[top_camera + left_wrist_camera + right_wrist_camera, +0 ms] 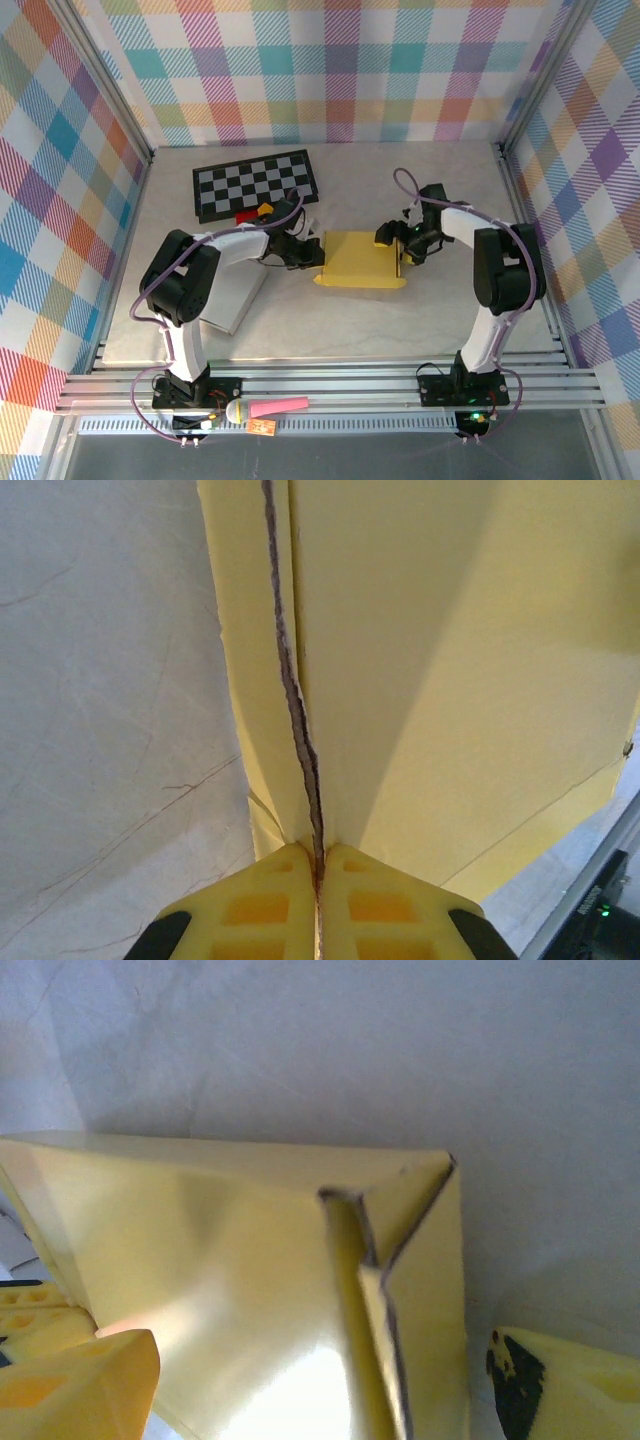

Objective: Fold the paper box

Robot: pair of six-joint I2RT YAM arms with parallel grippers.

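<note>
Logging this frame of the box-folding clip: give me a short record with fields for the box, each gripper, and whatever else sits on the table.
box: yellow paper box, mid-table between the arms, partly folded, with a wall raised at its right end
left gripper: left gripper shut on a doubled edge at the box's left side
right gripper: right gripper open, fingers either side of the box's right-end corner; contact cannot be told
other things: checkerboard far left; white board under the left arm
</note>
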